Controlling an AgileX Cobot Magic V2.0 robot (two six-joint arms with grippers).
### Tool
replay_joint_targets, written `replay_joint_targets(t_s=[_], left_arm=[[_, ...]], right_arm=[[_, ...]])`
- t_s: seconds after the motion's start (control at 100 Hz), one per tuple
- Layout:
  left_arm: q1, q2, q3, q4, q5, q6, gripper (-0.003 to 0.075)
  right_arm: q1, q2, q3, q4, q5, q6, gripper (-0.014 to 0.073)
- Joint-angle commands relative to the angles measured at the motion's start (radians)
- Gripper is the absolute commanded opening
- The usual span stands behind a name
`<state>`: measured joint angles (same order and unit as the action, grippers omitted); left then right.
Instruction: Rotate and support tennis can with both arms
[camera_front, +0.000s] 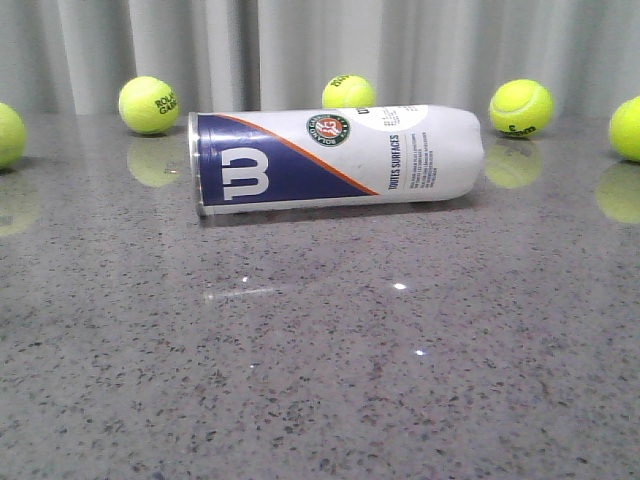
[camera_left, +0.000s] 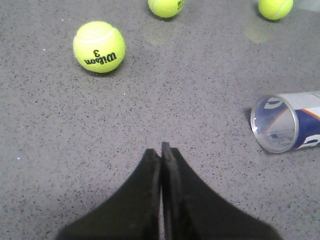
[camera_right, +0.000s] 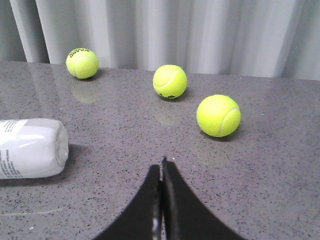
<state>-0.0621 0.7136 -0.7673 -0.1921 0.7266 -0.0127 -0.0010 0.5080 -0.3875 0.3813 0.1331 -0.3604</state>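
The tennis can (camera_front: 335, 158) lies on its side across the far middle of the grey table, with its metal rim to the left and its white closed end to the right. Its navy panel with the white W logo, orange stripe and round emblem face the front view. The left wrist view shows its open, empty mouth (camera_left: 287, 122). The right wrist view shows its white end (camera_right: 30, 148). My left gripper (camera_left: 161, 148) is shut and empty, apart from the can. My right gripper (camera_right: 161, 164) is shut and empty, also apart from it. Neither arm shows in the front view.
Several yellow-green tennis balls lie along the table's far side by a grey curtain: (camera_front: 149, 104), (camera_front: 348, 93), (camera_front: 520, 107), (camera_front: 628, 128), (camera_front: 8, 134). One ball (camera_left: 99, 46) lies ahead of my left gripper. Another ball (camera_right: 218, 115) lies ahead of my right gripper.
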Motion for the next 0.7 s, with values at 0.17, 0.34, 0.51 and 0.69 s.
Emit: replay_joint_targets(t_s=[0.17,0.34,0.51,0.69], left_arm=[[0.002,0.038,-0.025,-0.093,-0.043,0.033,0.0505],[0.002,0.090,-0.009,-0.242,-0.033,0.039,0.0680],[0.002,0.194,-0.007,-0.557,-0.025,0.283,0.0659],[0.002,0.333,-0.007,-0.891,0.002,0.556,0.0659]], right_arm=[[-0.008,0.000,-0.027,0.011,-0.080,-0.001,-0.0066],[-0.008,0.000,-0.027,0.011,-0.080,-0.001,-0.0066],[-0.008,0.000,-0.027,0.011,-0.080,-0.001,-0.0066],[-0.008,0.000,-0.027,0.011,-0.080,-0.001,-0.0066]])
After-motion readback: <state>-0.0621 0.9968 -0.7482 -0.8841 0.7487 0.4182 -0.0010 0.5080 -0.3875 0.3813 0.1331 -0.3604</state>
